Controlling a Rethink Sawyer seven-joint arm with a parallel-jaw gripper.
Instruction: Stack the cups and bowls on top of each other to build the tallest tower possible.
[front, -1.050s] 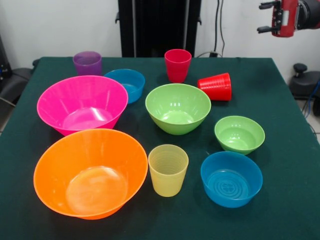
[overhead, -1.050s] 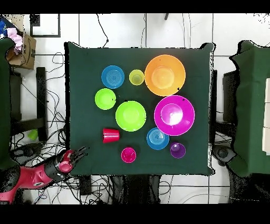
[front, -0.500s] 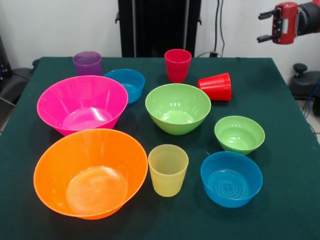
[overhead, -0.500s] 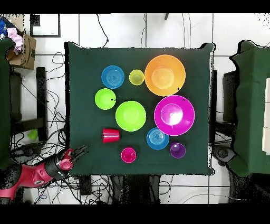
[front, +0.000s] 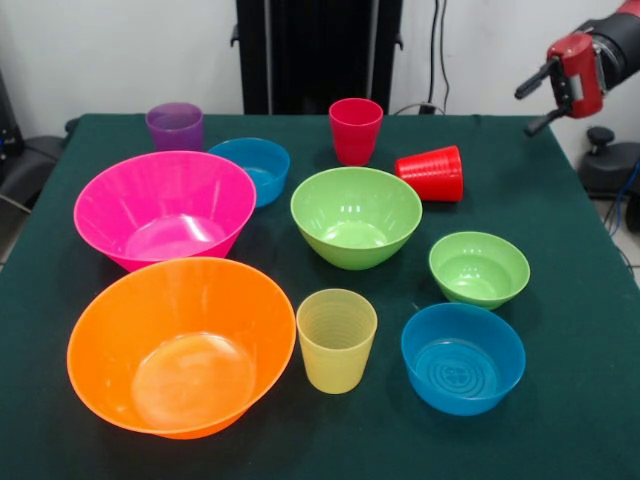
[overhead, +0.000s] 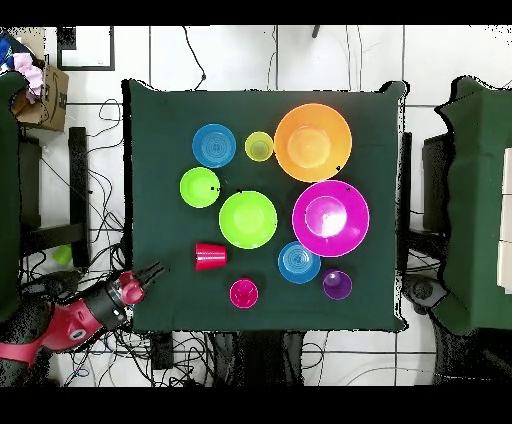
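Note:
Every cup and bowl sits apart on the green table (front: 560, 200), so no tower shows. The purple cup (front: 174, 125) and pinkish-red cup (front: 355, 130) stand upright at the back. On its side lies the bright red cup (front: 432, 173). The yellow cup (front: 336, 340) stands in front. Around them are the orange bowl (front: 180, 345), pink bowl (front: 165, 208), medium green bowl (front: 356, 215), small green bowl (front: 479, 268) and two blue bowls (front: 250, 168) (front: 463, 357). My gripper (front: 526, 110) (overhead: 153, 271) hangs open and empty over the table's corner, beyond the red cup.
Black chairs (overhead: 470, 200) flank the table on both sides. Cables (overhead: 100, 210) trail over the floor beside it. A cardboard box (overhead: 40, 95) sits off one corner.
My gripper has come lower and tilted toward the table's corner. The cups and bowls have not moved.

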